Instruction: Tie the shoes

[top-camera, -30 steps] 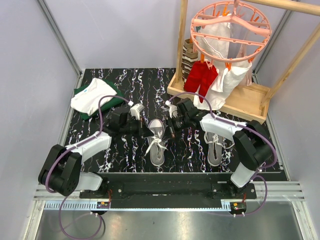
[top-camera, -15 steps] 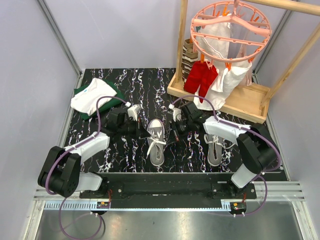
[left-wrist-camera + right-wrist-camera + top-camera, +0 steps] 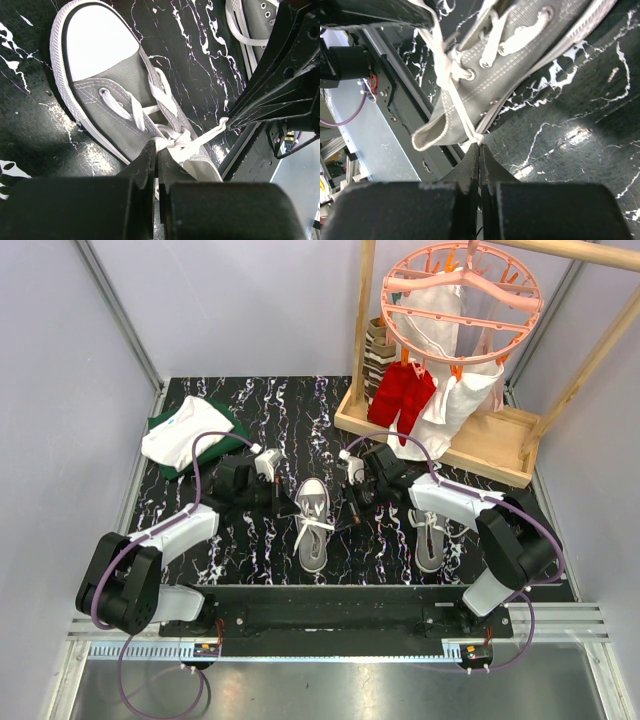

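Observation:
One grey shoe (image 3: 313, 540) with a white toe cap lies in the middle of the black marbled table, toe away from the arm bases. The other shoe (image 3: 430, 540) lies to its right, partly under the right arm. My left gripper (image 3: 290, 502) is at the middle shoe's left side, shut on a white lace (image 3: 172, 142) close to the knot over the tongue (image 3: 157, 150). At that shoe's right side my right gripper (image 3: 346, 512) is shut on the other lace end (image 3: 470, 131), which runs taut from the eyelets to its fingertips (image 3: 479, 146).
Folded white and green clothes (image 3: 190, 435) lie at the back left. A wooden rack (image 3: 470, 445) at the back right carries a pink round hanger (image 3: 460, 295) with red and white garments. The black rail (image 3: 330, 615) with the arm bases runs along the near edge.
Both grippers have drawn a little apart sideways, left one leftward and right one rightward. The laces between them lie flatter and tauter across the shoe.

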`<control>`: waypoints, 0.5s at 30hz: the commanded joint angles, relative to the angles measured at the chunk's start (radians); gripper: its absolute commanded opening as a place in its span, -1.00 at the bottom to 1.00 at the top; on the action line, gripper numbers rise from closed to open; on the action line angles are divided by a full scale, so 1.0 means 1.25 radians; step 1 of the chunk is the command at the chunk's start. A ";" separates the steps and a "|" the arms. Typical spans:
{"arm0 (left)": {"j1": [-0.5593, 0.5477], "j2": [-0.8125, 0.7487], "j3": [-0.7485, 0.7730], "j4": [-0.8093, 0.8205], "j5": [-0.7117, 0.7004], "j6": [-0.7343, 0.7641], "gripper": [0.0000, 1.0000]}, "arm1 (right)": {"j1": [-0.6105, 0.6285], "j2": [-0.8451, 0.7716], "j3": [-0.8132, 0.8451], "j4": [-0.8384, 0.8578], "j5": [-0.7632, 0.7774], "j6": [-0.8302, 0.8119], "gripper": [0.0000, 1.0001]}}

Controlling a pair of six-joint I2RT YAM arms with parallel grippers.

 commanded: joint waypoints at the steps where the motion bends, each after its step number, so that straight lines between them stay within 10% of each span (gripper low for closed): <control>1: 0.015 0.000 0.004 0.015 -0.016 0.026 -1.00 | -0.014 -0.039 -0.020 -0.034 0.026 -0.030 -1.00; 15: 0.020 0.031 0.023 0.040 0.022 0.030 -0.89 | -0.019 -0.012 0.009 -0.037 -0.003 -0.030 -1.00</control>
